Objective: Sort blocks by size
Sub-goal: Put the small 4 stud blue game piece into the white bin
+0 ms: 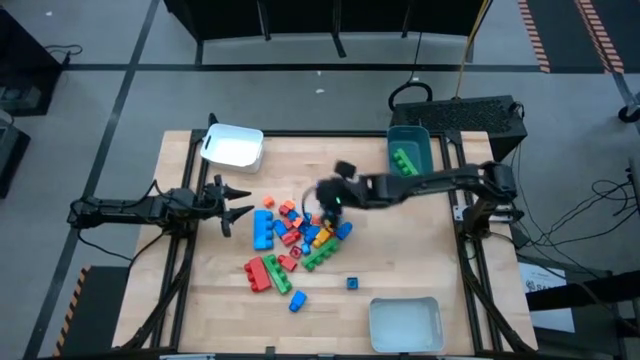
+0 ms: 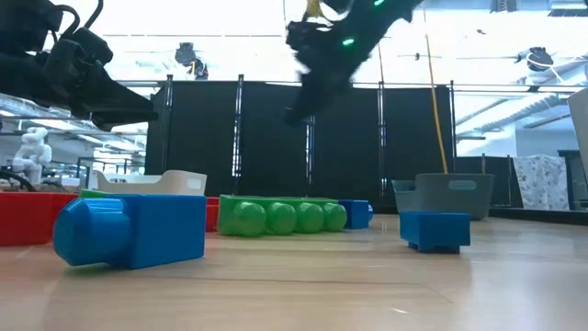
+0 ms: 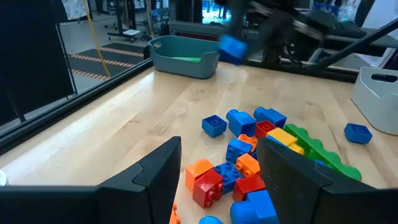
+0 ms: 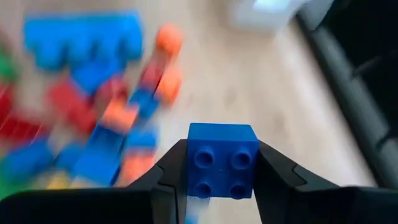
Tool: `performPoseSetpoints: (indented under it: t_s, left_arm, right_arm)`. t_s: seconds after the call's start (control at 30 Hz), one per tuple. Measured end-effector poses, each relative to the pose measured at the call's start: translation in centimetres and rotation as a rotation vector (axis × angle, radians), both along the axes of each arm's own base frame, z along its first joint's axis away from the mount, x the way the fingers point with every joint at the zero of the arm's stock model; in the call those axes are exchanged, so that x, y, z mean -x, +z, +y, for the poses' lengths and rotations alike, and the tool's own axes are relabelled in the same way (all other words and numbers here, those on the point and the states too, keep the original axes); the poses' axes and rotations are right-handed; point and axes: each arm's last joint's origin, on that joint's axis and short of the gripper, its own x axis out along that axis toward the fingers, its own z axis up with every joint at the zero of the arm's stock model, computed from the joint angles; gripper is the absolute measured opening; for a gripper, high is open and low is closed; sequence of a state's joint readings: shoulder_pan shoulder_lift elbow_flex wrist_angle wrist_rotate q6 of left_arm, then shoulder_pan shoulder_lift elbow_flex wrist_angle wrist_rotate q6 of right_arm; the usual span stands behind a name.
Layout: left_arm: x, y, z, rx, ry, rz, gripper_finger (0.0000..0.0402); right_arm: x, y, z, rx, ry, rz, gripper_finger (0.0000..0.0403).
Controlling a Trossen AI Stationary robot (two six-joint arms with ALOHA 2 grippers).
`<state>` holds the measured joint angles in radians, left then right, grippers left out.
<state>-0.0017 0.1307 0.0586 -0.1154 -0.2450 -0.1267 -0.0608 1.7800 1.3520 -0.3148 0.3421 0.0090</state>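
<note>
A pile of red, blue, green, orange and yellow blocks [image 1: 295,235] lies on the wooden table's middle. My right gripper [image 1: 322,196] hangs above the pile, shut on a small blue four-stud block [image 4: 222,158], which also shows in the left wrist view as a blue block [image 3: 233,48] in the air. My left gripper [image 1: 240,200] stands open at the table's left side, its fingers [image 3: 158,171] pointing at the pile and holding nothing. A long green block [image 2: 280,216] and a blue block [image 2: 133,230] lie flat on the table in the low view. My right gripper pinches the small blue block by two opposite side walls [image 4: 194,155] between its two fingers [image 4: 168,171]. The fingers come from the table's right, slanting down. The block is lifted clear of the pile, its studded face turned toward the wrist camera.
A white tray [image 1: 233,146] stands at the far left. A teal tray [image 1: 410,150] holding a green block stands at the far right, and a pale tray [image 1: 405,322] stands at the near right. Loose blue blocks [image 1: 352,283] lie near the pile.
</note>
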Motion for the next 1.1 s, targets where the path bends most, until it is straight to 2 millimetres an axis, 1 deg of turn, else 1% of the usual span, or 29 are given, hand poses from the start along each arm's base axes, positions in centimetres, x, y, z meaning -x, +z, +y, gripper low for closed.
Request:
performPoseSetpoints:
  t_s: [0.1, 0.2, 0.33, 0.47, 0.63, 0.7, 0.8, 0.93, 0.97, 1.1]
  left_arm:
    - [0.0, 0.0, 0.0, 0.000, 0.002, -0.001, 0.0212]
    - [0.0, 0.0, 0.1, 0.002, 0.024, -0.004, 0.0212]
    - [0.0, 0.0, 0.1, 0.013, 0.040, -0.008, 0.0212]
    - [0.0, 0.0, 0.1, 0.015, 0.048, -0.008, 0.0212]
    - [0.0, 0.0, 0.1, 0.014, 0.052, -0.008, 0.0212]
    - [0.0, 0.0, 0.1, 0.014, 0.052, -0.007, 0.0212]
    - [0.0, 0.0, 0.1, 0.014, 0.052, -0.007, 0.0212]
    - [0.0, 0.0, 0.1, 0.012, 0.052, -0.007, 0.0212]
    - [0.0, 0.0, 0.1, 0.012, 0.052, -0.006, 0.0212]
    - [0.0, 0.0, 0.1, 0.012, 0.052, -0.006, 0.0212]
  right_arm:
    - [-1.6, 2.2, -3.5, 0.040, -0.065, -0.206, 0.0110]
    - [-3.0, 3.4, -6.2, 0.046, -0.076, -0.334, 0.0110]
    - [-6.0, 2.7, -7.8, 0.048, -0.034, -0.370, 0.0110]
    - [-9.1, 2.9, -9.1, 0.077, -0.005, -0.411, 0.0110]
    - [-12.8, 1.4, -10.7, 0.082, 0.041, -0.421, 0.0110]
    - [-13.8, 1.2, -11.5, 0.075, 0.056, -0.439, 0.0110]
    - [-15.0, 0.9, -13.3, 0.055, 0.066, -0.485, 0.0110]
    - [-16.1, -0.4, -15.4, 0.012, 0.050, -0.520, 0.0110]
    - [-16.3, -1.1, -15.9, -0.008, 0.047, -0.530, 0.0110]
    - [-16.1, -2.4, -17.9, -0.114, 0.035, -0.621, 0.0110]
